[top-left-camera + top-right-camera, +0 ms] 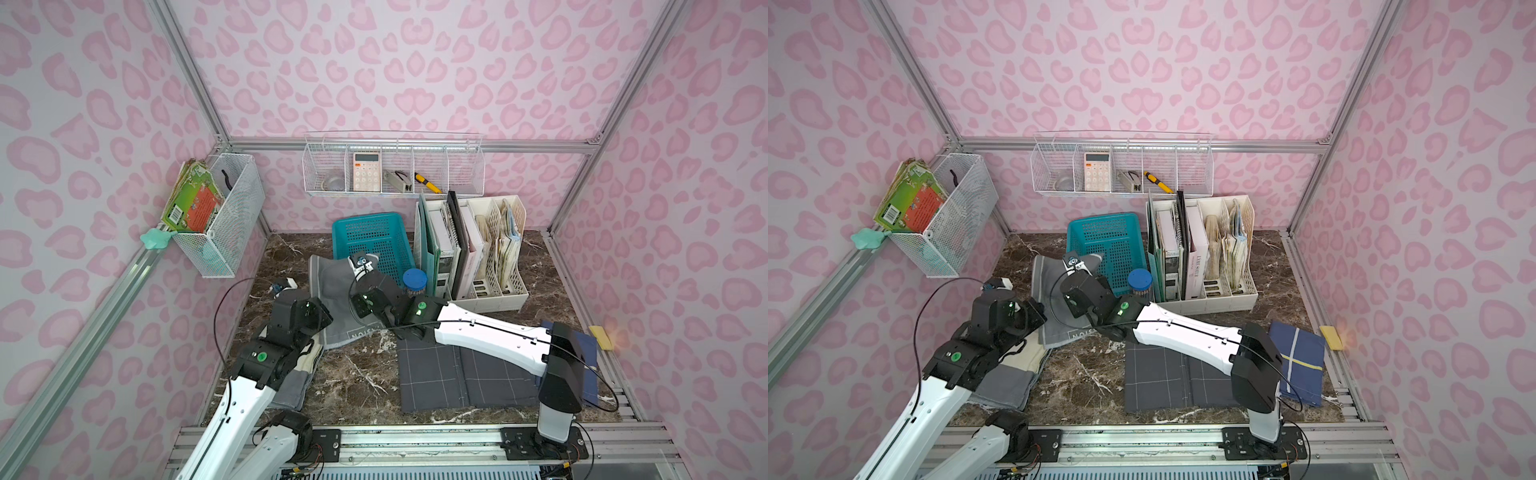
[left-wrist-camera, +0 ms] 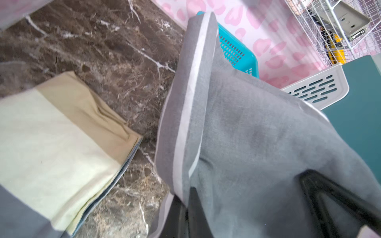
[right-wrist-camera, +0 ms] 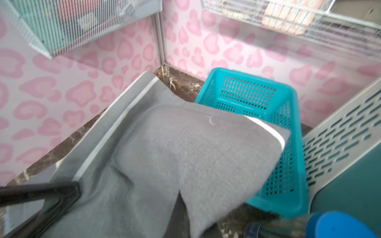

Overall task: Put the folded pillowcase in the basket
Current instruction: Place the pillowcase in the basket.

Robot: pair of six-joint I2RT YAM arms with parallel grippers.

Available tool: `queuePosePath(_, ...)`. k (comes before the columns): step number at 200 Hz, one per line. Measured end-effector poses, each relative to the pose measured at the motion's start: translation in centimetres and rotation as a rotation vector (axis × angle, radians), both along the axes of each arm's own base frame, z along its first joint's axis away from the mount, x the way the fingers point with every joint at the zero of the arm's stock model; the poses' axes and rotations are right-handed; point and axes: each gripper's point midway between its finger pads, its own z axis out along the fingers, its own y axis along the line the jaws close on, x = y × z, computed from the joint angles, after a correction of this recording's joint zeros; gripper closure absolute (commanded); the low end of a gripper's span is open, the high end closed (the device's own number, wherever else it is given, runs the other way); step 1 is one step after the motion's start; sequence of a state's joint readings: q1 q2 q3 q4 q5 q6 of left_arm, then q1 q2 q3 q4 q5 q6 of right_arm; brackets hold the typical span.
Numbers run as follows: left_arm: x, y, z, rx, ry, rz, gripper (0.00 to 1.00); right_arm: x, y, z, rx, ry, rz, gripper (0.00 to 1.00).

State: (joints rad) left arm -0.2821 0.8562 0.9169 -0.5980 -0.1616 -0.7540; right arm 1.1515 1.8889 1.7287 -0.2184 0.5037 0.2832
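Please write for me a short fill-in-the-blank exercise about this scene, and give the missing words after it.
1. One corner of the gray pillowcase reaches over the rim of the teal ___.
2. The jar near the file rack has a ___ lid.
3. The thing with number keys in the wire shelf on the back wall is a ___.
Missing words: basket; blue; calculator.

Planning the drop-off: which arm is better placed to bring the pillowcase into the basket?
Right. The right gripper sits at the basket, its end of the pillowcase overhanging the rim; the left gripper grips farther away.
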Motion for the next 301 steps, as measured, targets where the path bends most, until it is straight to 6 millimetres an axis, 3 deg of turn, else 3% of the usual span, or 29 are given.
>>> queuePosePath(43, 7.0, -0.5, 0.9, 0.061, -0.003, -0.003, 1.00, 6.6, 0.2, 0.9, -0.039, -0.083, -0.079, 1.00)
queuePosePath(89, 14.7, 0.0, 0.0, 0.049, -0.004, 0.009, 1.00, 13.1, 0.1, -0.7, -0.093, -0.122, -0.141, 1.00)
queuePosePath(126, 19.6, -0.7, -1.4, 0.036, 0.008, -0.026, 1.00, 17.8, -0.7, -2.7, -0.118, -0.124, -0.185, 1.00)
queuePosePath(178, 23.1, -2.1, -5.2, -0.009, 0.063, -0.084, 1.00, 21.7, -2.1, -5.9, -0.138, -0.088, -0.203, 1.00)
queuePosePath(212, 24.9, -2.8, -6.4, -0.025, 0.074, -0.105, 1.00, 22.9, -2.2, -7.9, -0.146, -0.069, -0.200, 1.00)
queuePosePath(244, 25.4, -2.7, -8.3, -0.028, 0.109, -0.102, 1.00, 23.7, -2.0, -9.6, -0.150, -0.053, -0.195, 1.00)
queuePosePath(255, 25.5, -2.7, -8.8, -0.031, 0.119, -0.104, 0.96, 23.7, -2.0, -10.1, -0.153, -0.048, -0.191, 1.00)
queuePosePath(263, 25.5, -2.8, -9.1, -0.034, 0.127, -0.107, 0.91, 23.8, -2.0, -10.5, -0.154, -0.043, -0.193, 0.93)
queuePosePath(288, 25.7, -3.2, -9.7, -0.045, 0.150, -0.122, 0.68, 23.9, -2.2, -10.9, -0.157, -0.028, -0.197, 0.48)
queuePosePath(301, 25.8, -3.5, -9.3, -0.063, 0.160, -0.126, 0.54, 23.8, -2.3, -10.6, -0.158, -0.029, -0.199, 0.32)
